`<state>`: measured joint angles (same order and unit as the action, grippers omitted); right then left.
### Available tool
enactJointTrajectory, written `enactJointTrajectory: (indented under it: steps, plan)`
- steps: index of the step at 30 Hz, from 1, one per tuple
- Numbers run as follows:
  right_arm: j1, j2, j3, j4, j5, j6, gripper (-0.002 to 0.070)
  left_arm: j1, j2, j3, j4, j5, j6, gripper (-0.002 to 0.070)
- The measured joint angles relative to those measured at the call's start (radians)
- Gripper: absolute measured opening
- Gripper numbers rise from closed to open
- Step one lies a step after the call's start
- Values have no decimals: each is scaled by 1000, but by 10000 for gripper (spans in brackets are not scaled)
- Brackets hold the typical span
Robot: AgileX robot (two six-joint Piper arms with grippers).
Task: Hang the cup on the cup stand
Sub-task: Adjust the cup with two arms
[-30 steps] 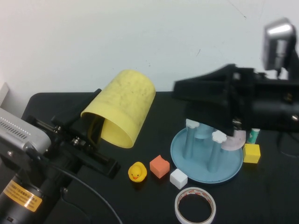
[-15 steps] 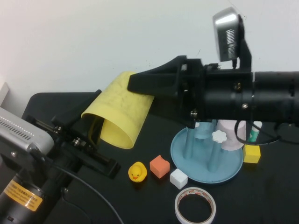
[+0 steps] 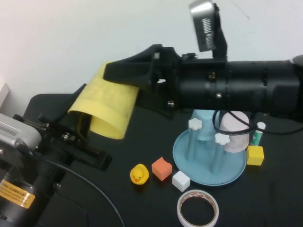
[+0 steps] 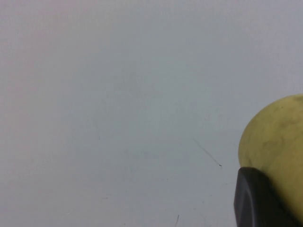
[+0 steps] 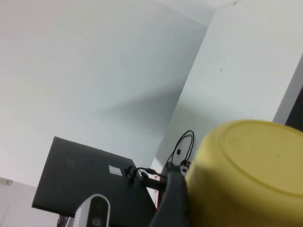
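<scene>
The yellow cup (image 3: 106,106) is held in the air above the table's left half, lying tilted with its mouth down toward the left arm. My left gripper (image 3: 83,125) is shut on its rim, one finger inside; its wrist view shows the cup (image 4: 279,137) against a black finger (image 4: 258,198). My right gripper (image 3: 128,73) reaches in from the right and sits over the cup's closed base end, which shows at the lower right of its wrist view (image 5: 251,175). The cup stand (image 3: 232,171) is at the right, with white-knobbed posts (image 3: 221,139).
A light blue cup (image 3: 206,127) and a pale pink cup (image 3: 235,135) hang on the stand. A rubber duck (image 3: 139,174), orange cube (image 3: 161,168), white cube (image 3: 181,181), tape roll (image 3: 198,208) and yellow cube (image 3: 254,155) lie around it.
My right arm swung in from the right, up and leftward, until its gripper reached the cup's base. The left arm and the cup shifted a little to the left.
</scene>
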<state>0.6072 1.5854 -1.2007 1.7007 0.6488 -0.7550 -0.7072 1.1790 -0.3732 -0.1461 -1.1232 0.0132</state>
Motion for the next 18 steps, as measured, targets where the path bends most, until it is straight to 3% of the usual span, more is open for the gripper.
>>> enactJointTrajectory:
  steps: [13, 18]
  plan:
    - [11, 55, -31, 32, -2, -41, 580, 7, 0, 3, -44, 21, 1, 8]
    - [11, 55, -31, 29, -2, -75, 578, 7, 0, 3, -41, 39, 12, 74]
